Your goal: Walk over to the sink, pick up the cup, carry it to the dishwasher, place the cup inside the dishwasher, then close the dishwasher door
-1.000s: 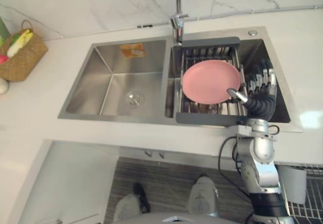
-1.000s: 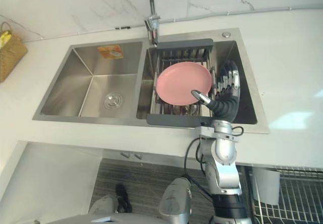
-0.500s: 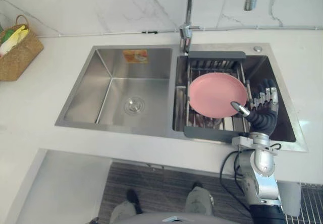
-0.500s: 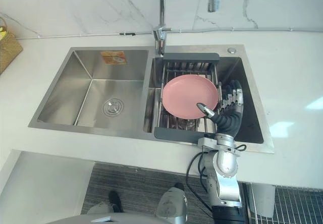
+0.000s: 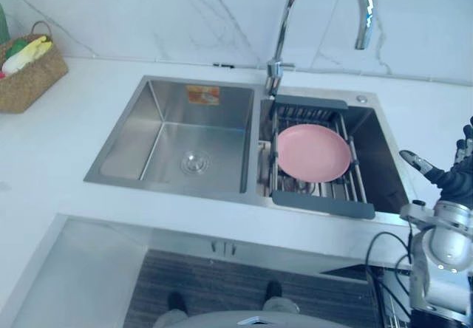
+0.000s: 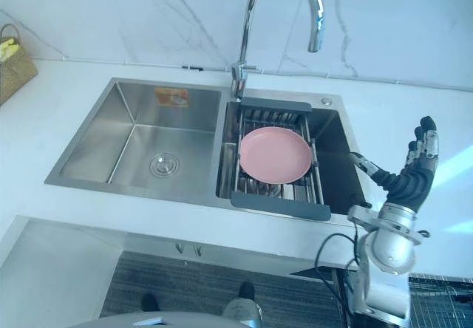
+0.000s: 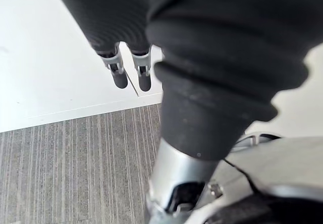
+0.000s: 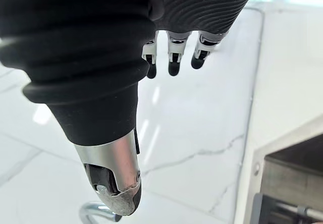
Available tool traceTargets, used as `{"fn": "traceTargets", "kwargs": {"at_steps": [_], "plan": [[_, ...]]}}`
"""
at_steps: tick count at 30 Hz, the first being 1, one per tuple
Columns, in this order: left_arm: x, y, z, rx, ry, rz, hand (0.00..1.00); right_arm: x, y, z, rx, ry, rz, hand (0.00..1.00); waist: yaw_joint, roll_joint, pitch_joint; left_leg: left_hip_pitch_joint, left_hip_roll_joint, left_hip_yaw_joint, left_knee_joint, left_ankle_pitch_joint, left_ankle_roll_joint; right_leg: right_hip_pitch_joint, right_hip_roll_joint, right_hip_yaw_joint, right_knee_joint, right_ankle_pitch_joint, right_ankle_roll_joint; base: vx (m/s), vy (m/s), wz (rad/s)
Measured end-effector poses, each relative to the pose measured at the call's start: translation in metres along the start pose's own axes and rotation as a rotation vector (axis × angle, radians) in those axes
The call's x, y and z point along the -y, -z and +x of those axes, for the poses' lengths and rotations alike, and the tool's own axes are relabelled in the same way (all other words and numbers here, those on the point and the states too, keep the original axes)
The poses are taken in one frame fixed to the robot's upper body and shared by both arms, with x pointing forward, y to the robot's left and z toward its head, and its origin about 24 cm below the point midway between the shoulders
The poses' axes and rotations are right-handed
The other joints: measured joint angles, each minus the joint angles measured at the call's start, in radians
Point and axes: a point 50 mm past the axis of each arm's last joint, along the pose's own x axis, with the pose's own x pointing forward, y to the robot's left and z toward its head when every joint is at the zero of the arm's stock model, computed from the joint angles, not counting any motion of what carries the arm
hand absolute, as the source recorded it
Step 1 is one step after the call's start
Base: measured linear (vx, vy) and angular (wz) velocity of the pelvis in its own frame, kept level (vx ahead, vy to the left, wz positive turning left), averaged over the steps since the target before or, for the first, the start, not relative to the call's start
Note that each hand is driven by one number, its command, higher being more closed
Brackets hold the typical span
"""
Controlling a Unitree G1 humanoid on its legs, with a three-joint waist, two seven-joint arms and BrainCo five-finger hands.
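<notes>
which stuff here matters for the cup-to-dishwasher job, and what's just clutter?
Job:
sink
right hand, open, raised beside the sink
left hand

Lying about:
pink plate
rack under the plate
faucet
wicker basket

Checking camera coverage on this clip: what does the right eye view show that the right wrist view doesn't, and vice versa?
Right eye view alone of the two: the pink plate on the rack in the sink, and the wicker basket. Right wrist view alone: a close look along the straight fingers and thumb. Both: the right hand, open, and the marble wall.
</notes>
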Motion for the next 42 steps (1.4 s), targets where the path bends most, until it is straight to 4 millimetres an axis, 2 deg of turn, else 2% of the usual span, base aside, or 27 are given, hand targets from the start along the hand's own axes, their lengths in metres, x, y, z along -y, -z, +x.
{"fn": "traceTargets", "kwargs": {"at_steps": [4, 7, 13, 15, 19, 29, 32, 37, 42], "plan": [[-0.001, 0.002, 0.000, -0.004, 0.008, 0.014, 0.00, 0.001, 0.002, 0.005, -0.021, -0.131, -0.147, 0.00, -0.006, -0.004, -0.001, 0.014, 0.001, 0.024, -0.016, 0.000, -0.002, -0.007, 0.003, 0.015, -0.004, 0.004, -0.003, -0.02, 0.001, -0.15], [-0.002, 0.004, 0.000, -0.008, 0.012, 0.027, 0.00, 0.000, 0.013, 0.007, -0.071, -0.244, -0.252, 0.00, -0.004, -0.014, -0.007, 0.025, 0.001, 0.035, -0.023, 0.005, -0.004, -0.008, 0.008, 0.024, -0.005, 0.008, -0.010, 0.01, -0.004, -0.13], [-0.006, 0.013, 0.001, -0.032, 0.004, 0.003, 0.00, -0.025, 0.035, 0.005, -0.148, -0.483, -0.371, 0.00, 0.000, -0.046, -0.015, 0.035, -0.001, 0.057, -0.033, 0.018, -0.005, -0.018, 0.010, 0.034, -0.018, 0.027, -0.003, 0.03, -0.008, -0.08], [-0.009, 0.015, 0.001, -0.037, -0.004, 0.006, 0.00, -0.034, 0.041, 0.007, -0.162, -0.524, -0.381, 0.00, 0.004, -0.058, -0.018, 0.034, -0.003, 0.058, -0.031, 0.020, -0.008, -0.015, 0.011, 0.032, -0.025, 0.033, -0.001, 0.00, 0.000, 0.00], [-0.012, 0.018, 0.001, -0.043, -0.019, 0.007, 0.00, -0.044, 0.041, 0.013, -0.137, -0.549, -0.409, 0.00, 0.013, -0.080, -0.020, 0.034, -0.005, 0.052, -0.028, 0.021, -0.009, -0.001, 0.009, 0.020, -0.038, 0.040, 0.000, 0.00, -0.003, 0.05], [-0.014, 0.021, 0.001, -0.059, -0.036, -0.094, 0.00, -0.064, 0.050, 0.007, -0.099, -0.674, -0.615, 0.00, 0.038, -0.078, -0.021, 0.020, -0.004, 0.016, -0.035, 0.043, -0.007, 0.011, 0.006, -0.042, -0.038, 0.038, 0.002, -0.02, -0.002, 0.11], [-0.016, 0.019, 0.001, -0.053, -0.040, -0.104, 0.00, -0.069, 0.052, 0.003, -0.104, -0.733, -0.645, 0.00, 0.054, -0.078, -0.021, 0.014, -0.005, 0.006, -0.037, 0.047, -0.004, 0.013, 0.006, -0.051, -0.039, 0.037, 0.004, -0.03, 0.001, 0.12], [-0.017, 0.019, 0.001, -0.052, -0.040, -0.126, 0.00, -0.075, 0.062, -0.005, -0.136, -0.821, -0.697, 0.00, 0.062, -0.078, -0.022, 0.014, -0.007, 0.000, -0.041, 0.050, -0.003, 0.017, 0.006, -0.056, -0.040, 0.037, 0.002, -0.02, 0.006, 0.04], [-0.017, 0.018, 0.001, -0.040, -0.035, -0.110, 0.00, -0.082, 0.062, -0.007, -0.109, -0.857, -0.762, 0.00, 0.063, -0.074, -0.024, 0.015, -0.010, -0.001, -0.054, 0.054, -0.007, 0.014, 0.006, -0.058, -0.042, 0.037, 0.002, 0.00, 0.000, 0.00]]}}
